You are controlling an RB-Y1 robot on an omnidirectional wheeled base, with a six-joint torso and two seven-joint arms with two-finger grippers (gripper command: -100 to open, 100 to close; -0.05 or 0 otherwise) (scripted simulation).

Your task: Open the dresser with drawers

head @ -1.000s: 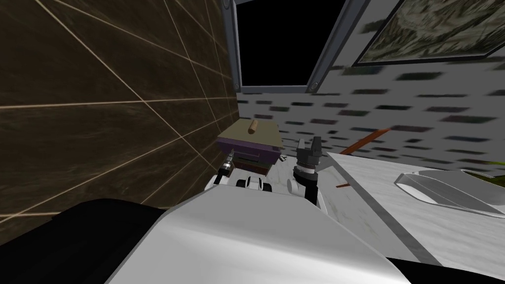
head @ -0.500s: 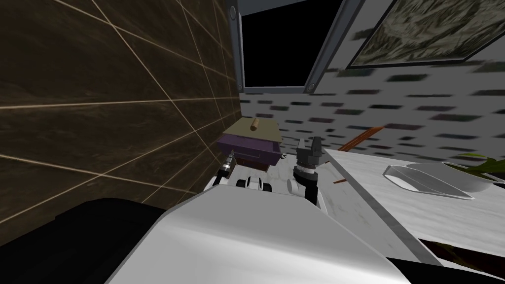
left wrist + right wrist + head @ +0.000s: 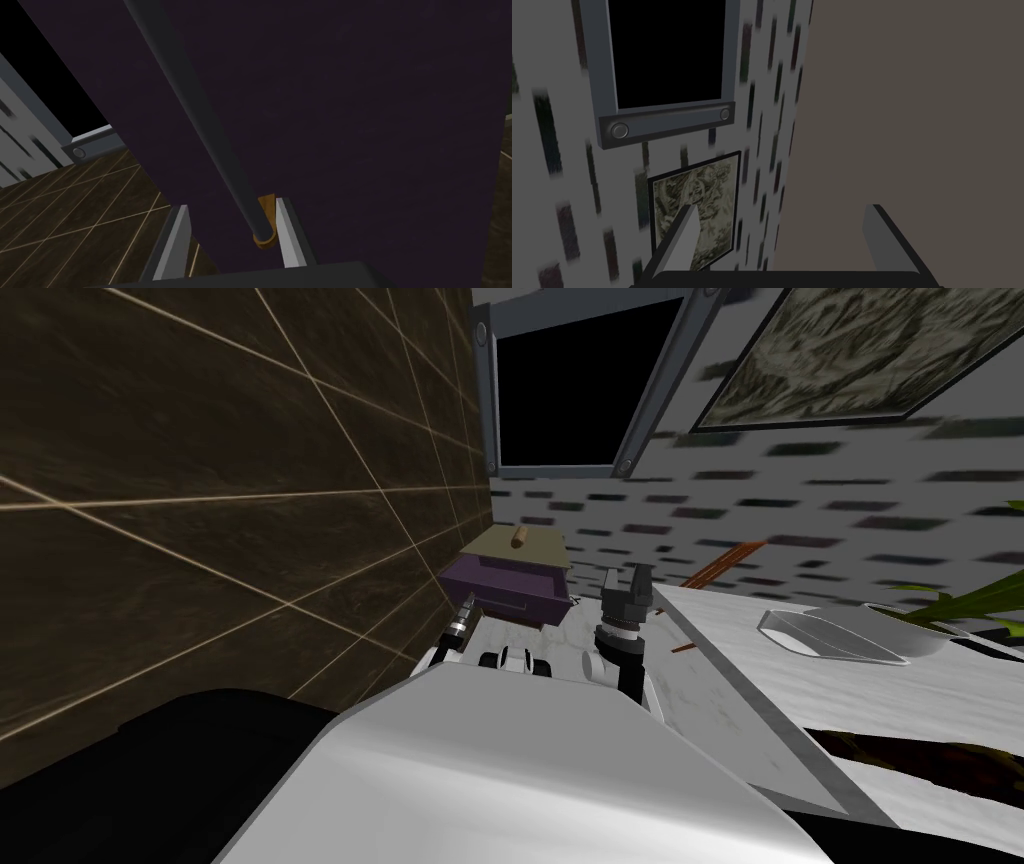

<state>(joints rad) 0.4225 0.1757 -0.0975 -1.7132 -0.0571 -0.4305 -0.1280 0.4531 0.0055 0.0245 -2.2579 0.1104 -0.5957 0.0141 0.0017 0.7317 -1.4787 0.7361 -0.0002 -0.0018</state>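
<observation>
With our left end effector (image 3: 231, 205) clenched on its bar handle (image 3: 212, 145), the dresser's (image 3: 520, 550) purple top drawer (image 3: 500, 586) stood partly out — we judged more pulling remained — our right end effector (image 3: 626, 580) released.

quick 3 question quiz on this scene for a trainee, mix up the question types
1. True or false: the right claw is shut on something.
2. What lies between the fingers of the left claw? A) a plant leaf B) a dark bar handle C) a picture frame
3. Fill in: in the head view, the purple drawer of the dresser stands partly ____.

Key: 1 false, its fingers stand wide apart with nothing between them. 2 B. 3 open.
</observation>
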